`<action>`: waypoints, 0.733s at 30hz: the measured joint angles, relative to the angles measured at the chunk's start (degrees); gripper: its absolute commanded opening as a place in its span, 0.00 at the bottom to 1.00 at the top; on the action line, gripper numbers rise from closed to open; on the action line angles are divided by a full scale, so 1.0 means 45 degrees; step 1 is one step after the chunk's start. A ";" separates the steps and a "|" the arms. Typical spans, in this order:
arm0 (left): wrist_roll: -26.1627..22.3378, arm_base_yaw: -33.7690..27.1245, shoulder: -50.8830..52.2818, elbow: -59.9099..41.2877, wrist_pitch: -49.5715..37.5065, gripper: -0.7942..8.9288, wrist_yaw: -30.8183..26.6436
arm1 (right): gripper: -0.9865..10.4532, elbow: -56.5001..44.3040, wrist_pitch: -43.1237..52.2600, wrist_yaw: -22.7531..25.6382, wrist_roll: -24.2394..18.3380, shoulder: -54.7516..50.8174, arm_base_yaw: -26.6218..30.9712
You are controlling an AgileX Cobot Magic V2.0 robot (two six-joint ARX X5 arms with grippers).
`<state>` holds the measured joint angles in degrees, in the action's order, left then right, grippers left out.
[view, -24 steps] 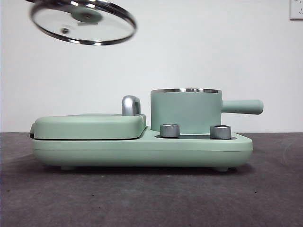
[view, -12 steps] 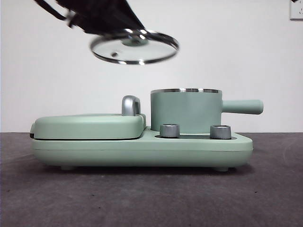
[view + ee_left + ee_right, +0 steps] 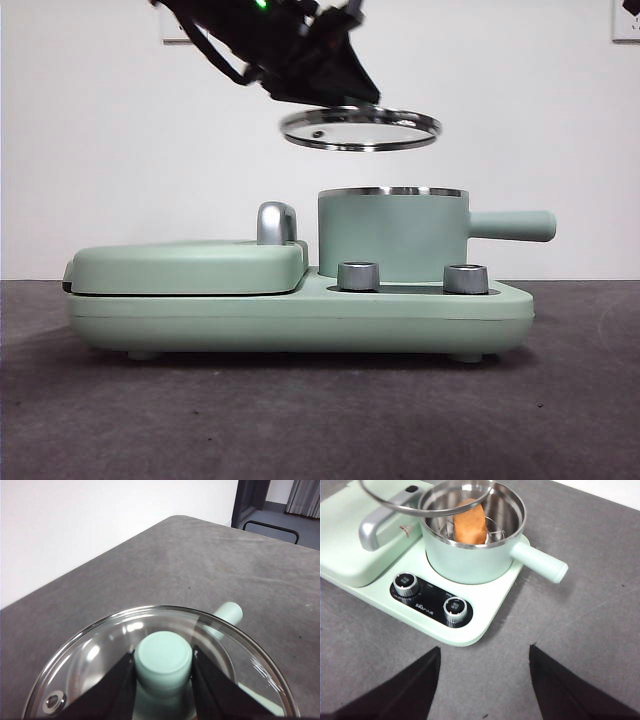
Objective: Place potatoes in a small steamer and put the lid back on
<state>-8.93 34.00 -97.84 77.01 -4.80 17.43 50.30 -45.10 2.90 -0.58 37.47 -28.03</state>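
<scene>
My left gripper (image 3: 162,672) is clenched on the mint knob (image 3: 163,656) of the lid (image 3: 360,128), one jaw on each side of it. The lid hangs just below my jaws, in the air above the small steamer (image 3: 392,233) and not touching it. From the front it looks nearly level, its rim a little off toward the griddle cover (image 3: 185,265) side of the pot's mouth, so I judge it needs a short slide toward the steamer's handle (image 3: 512,225) before going down.

The lid is glass in a steel rim: stiff, probably fairly light, and breakable, with a smooth surface that gives no purchase. The knob is the only sensible hold, and a round knob between two flat jaws could let the lid swing or turn, so I would lower it slowly and flat. Being round, it has no long axis; what matters is that its face stays horizontal, knob up toward my wrist.

The potato (image 3: 469,522) already lies inside the steamer, beneath the lid, its long axis running roughly across the pot and tilted up on the wire rack. It sits below the steel rim, so I expect no clash.

My right gripper (image 3: 485,680) waits spread apart and empty, back from the appliance base (image 3: 470,625), well away from the pot.
</scene>
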 measured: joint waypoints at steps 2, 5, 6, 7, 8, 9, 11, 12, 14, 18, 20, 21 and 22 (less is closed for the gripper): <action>-0.0121 0.0005 -0.0544 0.0423 -0.0287 0.09 0.0121 | 0.32 0.0000 -0.0223 0.0029 0.0000 0.0000 0.0000; -0.0175 0.0010 -0.1064 0.0753 -0.0831 0.09 0.0117 | 0.32 0.0000 -0.0447 0.0029 0.0000 0.0000 0.0000; -0.0180 0.0010 -0.1248 0.0879 -0.0981 0.09 0.0121 | 0.32 0.0000 -0.0500 0.0029 0.0000 0.0000 0.0000; -0.0185 0.0005 -0.1404 0.1015 -0.1015 0.09 0.0121 | 0.32 0.0000 -0.0525 0.0029 0.0000 0.0000 0.0000; -0.0185 0.0005 -0.1569 0.1146 -0.1098 0.09 0.0155 | 0.32 0.0000 -0.0529 0.0029 0.0000 0.0000 0.0000; -0.0185 0.0010 -0.1739 0.1277 -0.1141 0.09 0.0219 | 0.32 0.0000 -0.0529 0.0029 0.0000 0.0000 0.0000; -0.0185 0.0010 -0.1987 0.1452 -0.1180 0.09 0.0311 | 0.32 0.0000 -0.0525 0.0029 0.0000 0.0000 0.0000; -0.0185 0.0005 -0.2079 0.1496 -0.1185 0.09 0.0330 | 0.32 0.0000 -0.0529 0.0034 0.0000 0.0000 0.0000; -0.0185 0.0010 -0.2234 0.1515 -0.1190 0.09 0.0359 | 0.32 0.0000 -0.0529 0.0049 0.0000 0.0000 0.0000; -0.0185 0.0010 -0.2448 0.1515 -0.1180 0.09 0.0379 | 0.32 0.0000 -0.0525 0.0083 0.0000 0.0000 0.0000; -0.0185 0.0010 -0.2521 0.1515 -0.1180 0.09 0.0413 | 0.32 0.0000 -0.0529 0.0087 0.0000 0.0000 0.0000; -0.0185 0.0010 -0.2565 0.1515 -0.1180 0.09 0.0418 | 0.32 0.0000 -0.0525 0.0097 0.0000 0.0000 0.0000; -0.0185 0.0010 -0.2594 0.1515 -0.1185 0.09 0.0447 | 0.32 0.0000 -0.0525 0.0136 0.0000 0.0000 0.0000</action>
<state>-9.76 34.04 -109.51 83.83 -10.13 19.44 50.30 -47.46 3.51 -0.58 37.47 -28.03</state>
